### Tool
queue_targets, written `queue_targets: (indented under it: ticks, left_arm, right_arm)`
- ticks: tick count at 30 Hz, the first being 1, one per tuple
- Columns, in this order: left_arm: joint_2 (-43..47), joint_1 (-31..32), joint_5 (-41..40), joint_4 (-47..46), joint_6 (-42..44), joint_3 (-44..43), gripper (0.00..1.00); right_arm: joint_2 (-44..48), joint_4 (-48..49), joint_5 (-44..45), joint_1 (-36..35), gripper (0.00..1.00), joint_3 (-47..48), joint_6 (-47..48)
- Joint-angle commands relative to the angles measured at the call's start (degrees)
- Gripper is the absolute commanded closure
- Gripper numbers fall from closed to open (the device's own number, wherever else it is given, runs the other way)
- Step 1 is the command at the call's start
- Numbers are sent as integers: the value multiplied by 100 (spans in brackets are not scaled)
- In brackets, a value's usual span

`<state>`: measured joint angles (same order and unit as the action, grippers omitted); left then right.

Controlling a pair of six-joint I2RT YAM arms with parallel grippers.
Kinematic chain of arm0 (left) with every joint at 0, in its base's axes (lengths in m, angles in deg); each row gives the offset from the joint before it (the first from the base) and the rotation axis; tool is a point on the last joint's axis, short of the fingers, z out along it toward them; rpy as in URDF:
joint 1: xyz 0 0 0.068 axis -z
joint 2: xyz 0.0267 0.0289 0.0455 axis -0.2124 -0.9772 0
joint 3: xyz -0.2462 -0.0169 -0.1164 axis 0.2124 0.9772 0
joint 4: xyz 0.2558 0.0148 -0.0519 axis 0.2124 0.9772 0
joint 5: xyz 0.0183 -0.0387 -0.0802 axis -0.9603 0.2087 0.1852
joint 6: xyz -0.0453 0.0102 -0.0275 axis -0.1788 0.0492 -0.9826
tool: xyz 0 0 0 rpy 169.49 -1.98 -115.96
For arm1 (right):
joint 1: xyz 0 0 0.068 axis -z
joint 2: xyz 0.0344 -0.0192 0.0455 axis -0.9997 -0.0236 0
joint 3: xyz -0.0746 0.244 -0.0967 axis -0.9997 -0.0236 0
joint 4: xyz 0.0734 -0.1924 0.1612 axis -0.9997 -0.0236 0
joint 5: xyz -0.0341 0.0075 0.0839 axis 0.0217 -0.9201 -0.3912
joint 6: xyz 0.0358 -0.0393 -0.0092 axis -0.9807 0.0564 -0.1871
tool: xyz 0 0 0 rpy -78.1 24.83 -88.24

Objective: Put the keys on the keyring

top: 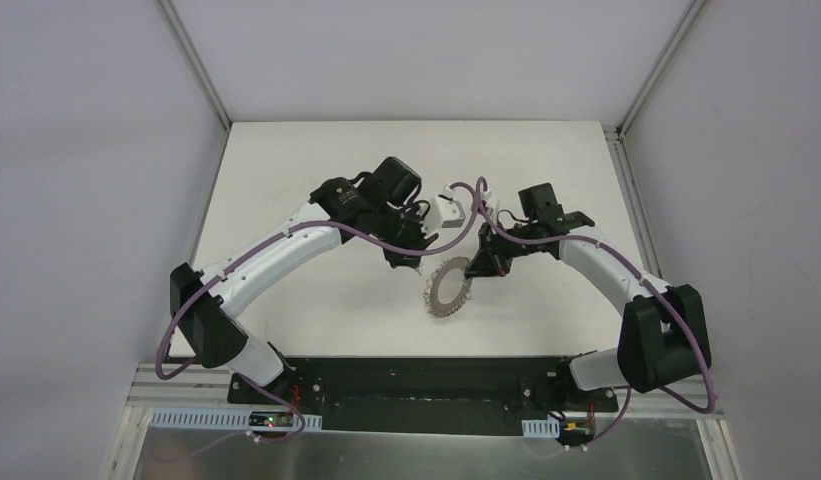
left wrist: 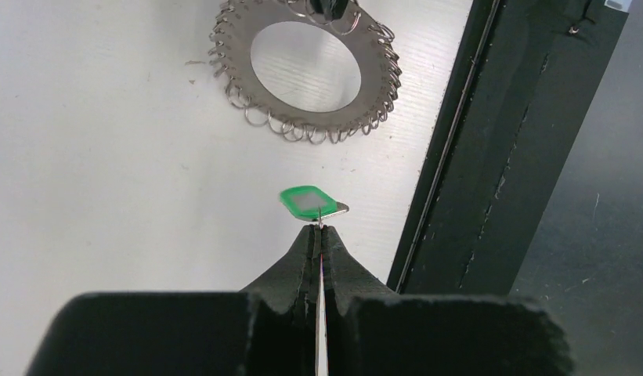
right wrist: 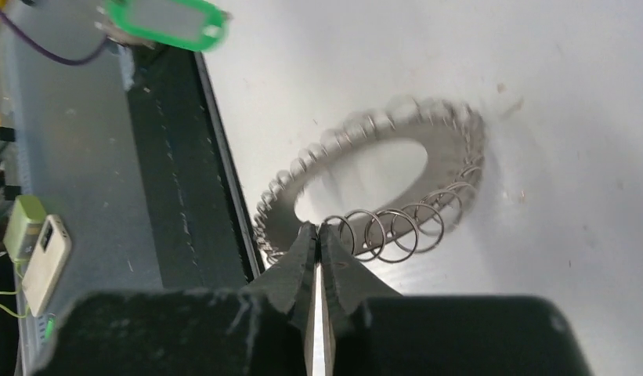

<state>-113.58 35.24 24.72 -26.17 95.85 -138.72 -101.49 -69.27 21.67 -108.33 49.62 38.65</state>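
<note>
In the left wrist view my left gripper [left wrist: 321, 228] is shut on a tiny key with a green plastic head [left wrist: 311, 200], pinched at its edge and held above the white table. The keyring [left wrist: 238, 72], a flat grey ring fringed with wire loops, lies beyond it. My right gripper [right wrist: 318, 228] is shut on the near rim of the keyring [right wrist: 453, 163], among the loops, and holds it tilted. The green key [right wrist: 165, 23] shows at the top left there. In the top view the left gripper [top: 410, 262] and right gripper [top: 478, 268] flank the keyring [top: 448, 290].
A black strip [top: 426, 375] runs along the table's near edge, just beside the ring; it also shows in the left wrist view [left wrist: 490, 157] and the right wrist view [right wrist: 169, 157]. White walls close in the table [top: 286, 160] on three sides.
</note>
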Motion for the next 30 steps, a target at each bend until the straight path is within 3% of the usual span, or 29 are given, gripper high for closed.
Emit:
queue_targets:
  ticks: [1, 8, 18, 30]
  left_arm:
    - [298, -58, -129, 19, 8, 50, 100]
    - [260, -62, -155, 45, 51, 8, 100]
    - [251, -65, -385, -18, 28, 99, 100]
    - [471, -439, -567, -307, -244, 324, 100]
  right_arm:
    - [5, -735, 859, 157, 95, -250, 603]
    - [28, -1074, 1599, 372, 92, -531, 1030]
    - [52, -1090, 1679, 399, 58, -764, 1192]
    - [436, -866, 1702, 371, 55, -1003, 879]
